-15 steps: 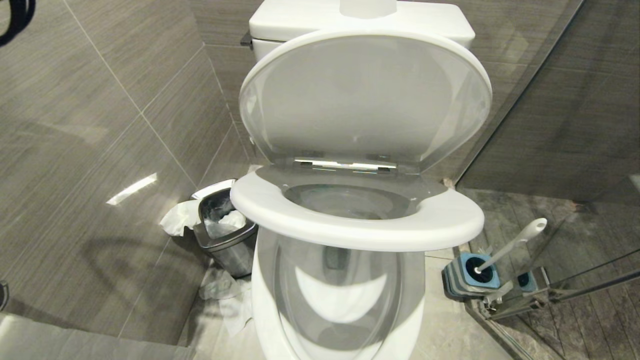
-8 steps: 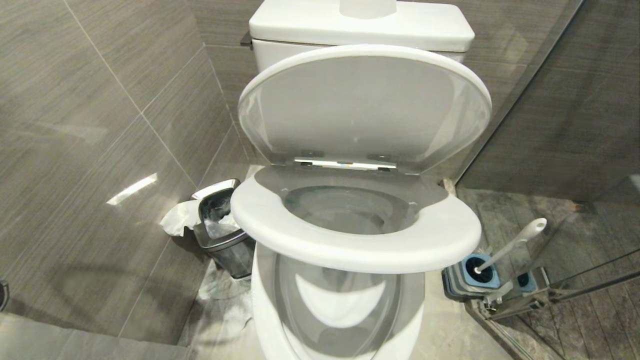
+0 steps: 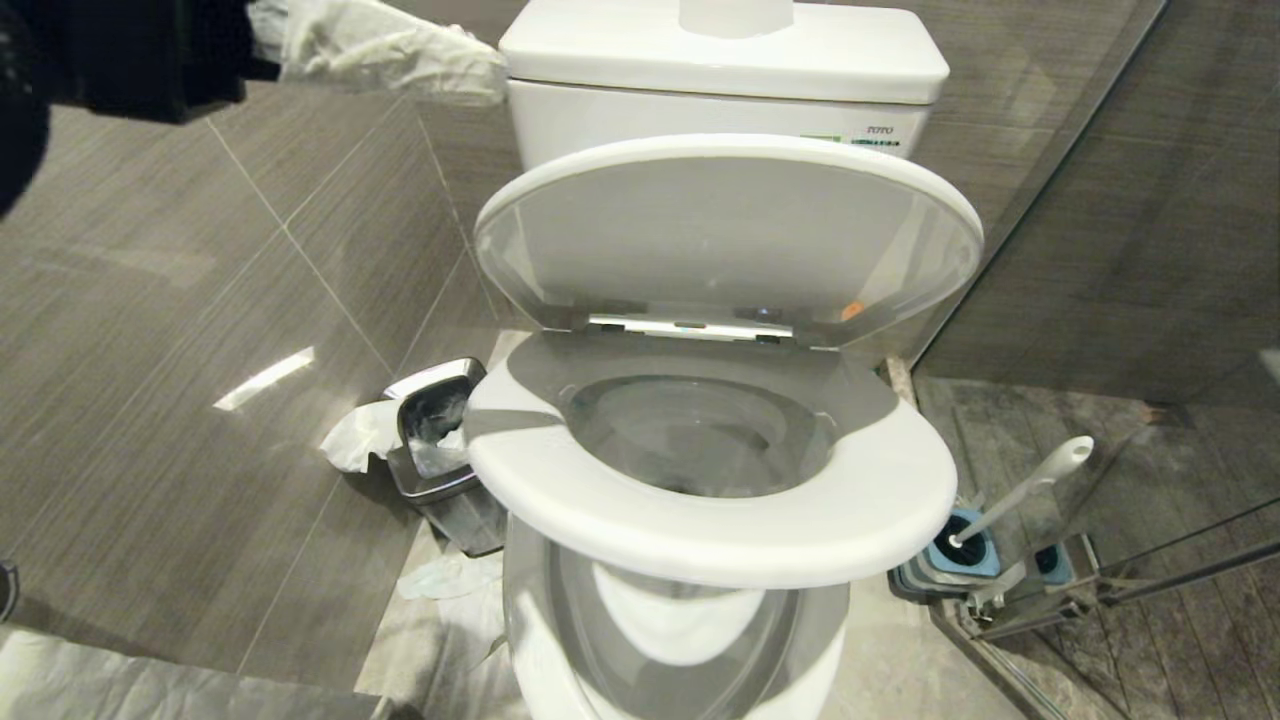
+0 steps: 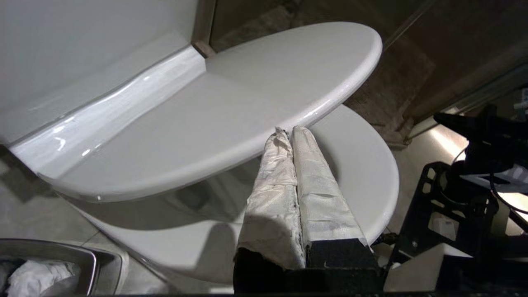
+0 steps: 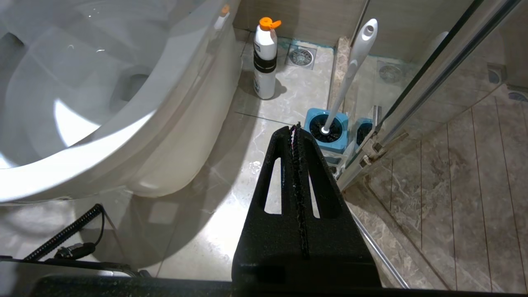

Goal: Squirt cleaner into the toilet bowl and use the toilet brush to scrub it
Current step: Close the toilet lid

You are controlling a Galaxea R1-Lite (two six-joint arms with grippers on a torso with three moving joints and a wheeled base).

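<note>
The white toilet bowl (image 3: pixel 530 640) stands in the middle, its inside mostly covered by the seat (image 3: pixel 720 530), which hangs part-way down above the rim. The lid (image 3: pixel 730 240) leans forward over the seat. My left gripper (image 3: pixel 492 88), wrapped in white tape, is shut and empty, high at the left beside the tank; in the left wrist view it (image 4: pixel 291 131) points at the lid's edge (image 4: pixel 330 103). The toilet brush (image 3: pixel 1030 485) stands in its blue holder (image 3: pixel 962 555) on the floor at the right. My right gripper (image 5: pixel 295 128) is shut and empty, low near the brush (image 5: pixel 350 70). The cleaner is in the right wrist view.
A steel bin (image 3: pixel 440 450) with crumpled paper stands left of the toilet, and more paper lies on the floor by it. A white bottle with an orange cap (image 5: pixel 265 57) stands behind the bowl (image 5: pixel 173 136). A glass shower partition (image 3: pixel 1100 300) closes off the right side.
The lid and the seat have both swung lower. My left gripper has come into the head view at the top left.
</note>
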